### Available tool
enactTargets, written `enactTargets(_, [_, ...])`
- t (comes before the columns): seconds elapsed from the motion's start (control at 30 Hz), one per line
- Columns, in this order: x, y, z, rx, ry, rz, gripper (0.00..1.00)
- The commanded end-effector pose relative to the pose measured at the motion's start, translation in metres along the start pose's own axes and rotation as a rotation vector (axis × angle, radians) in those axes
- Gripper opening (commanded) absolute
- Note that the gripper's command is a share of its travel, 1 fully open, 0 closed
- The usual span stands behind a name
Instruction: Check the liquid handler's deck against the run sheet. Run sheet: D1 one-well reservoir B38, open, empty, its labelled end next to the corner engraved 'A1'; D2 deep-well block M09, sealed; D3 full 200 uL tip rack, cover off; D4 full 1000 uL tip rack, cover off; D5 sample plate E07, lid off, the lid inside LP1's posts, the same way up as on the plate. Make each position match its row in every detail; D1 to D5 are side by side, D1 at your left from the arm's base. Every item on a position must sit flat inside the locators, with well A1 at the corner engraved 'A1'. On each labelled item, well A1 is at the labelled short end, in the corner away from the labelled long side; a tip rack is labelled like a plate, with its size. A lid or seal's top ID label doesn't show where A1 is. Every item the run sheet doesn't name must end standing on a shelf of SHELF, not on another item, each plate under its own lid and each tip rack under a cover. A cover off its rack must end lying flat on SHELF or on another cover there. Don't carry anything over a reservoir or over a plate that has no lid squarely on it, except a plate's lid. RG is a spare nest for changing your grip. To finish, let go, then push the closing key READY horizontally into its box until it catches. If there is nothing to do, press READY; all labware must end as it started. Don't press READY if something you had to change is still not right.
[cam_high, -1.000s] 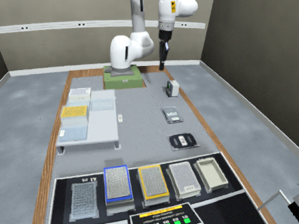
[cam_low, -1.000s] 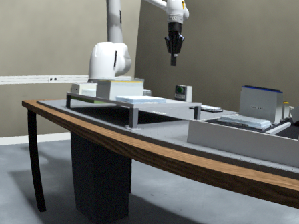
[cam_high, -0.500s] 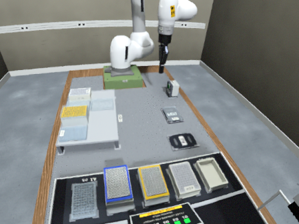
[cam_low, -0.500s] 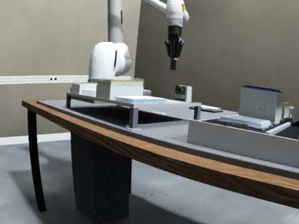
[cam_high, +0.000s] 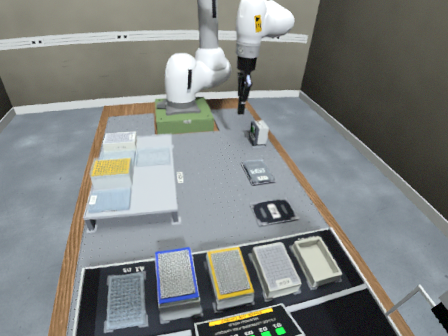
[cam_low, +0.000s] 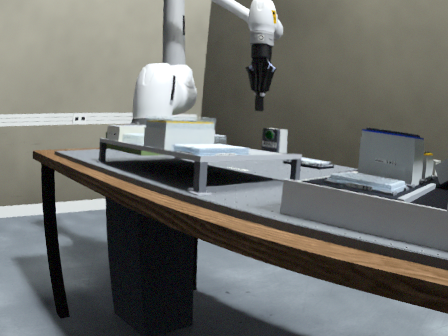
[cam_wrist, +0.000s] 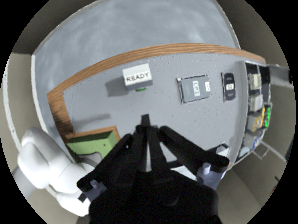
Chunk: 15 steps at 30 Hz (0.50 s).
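Observation:
My gripper (cam_high: 242, 107) is shut and empty. It hangs well above the table near the arm's base, above and a little behind the READY key box (cam_high: 259, 132). The exterior view shows the gripper (cam_low: 259, 104) high above the box (cam_low: 274, 139). The deck row at the near edge holds, from right to left, a cream open reservoir (cam_high: 316, 258), a grey sealed block (cam_high: 276, 268), a yellow-rimmed tip rack (cam_high: 230, 272), a blue-rimmed tip rack (cam_high: 175, 275) and a clear sample plate (cam_high: 126, 300). A flat grey lid (cam_high: 258, 171) lies on the table. In the wrist view, the shut fingers (cam_wrist: 147, 123) point toward the box (cam_wrist: 139, 76).
The shelf (cam_high: 134, 182) stands at the left with a white-topped rack (cam_high: 120, 140), a yellow-topped rack (cam_high: 111, 170) and two clear covers (cam_high: 111, 200) (cam_high: 153, 157). The black spare nest (cam_high: 274, 210) lies between the lid and the deck. The arm's green base (cam_high: 184, 117) is at the back.

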<state>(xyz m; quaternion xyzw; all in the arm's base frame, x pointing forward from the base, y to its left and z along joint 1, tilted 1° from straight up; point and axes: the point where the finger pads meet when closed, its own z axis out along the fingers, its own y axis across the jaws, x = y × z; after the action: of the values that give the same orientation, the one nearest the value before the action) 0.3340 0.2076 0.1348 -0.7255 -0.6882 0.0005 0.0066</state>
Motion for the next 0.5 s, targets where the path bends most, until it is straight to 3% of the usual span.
enactTargets(0.0, [0.002, -0.002, 0.011, 0.002, 0.003, 0.002, 0.1])
enactTargets(0.47, [0.002, -0.002, 0.03, 0.002, 0.003, 0.001, 0.1])
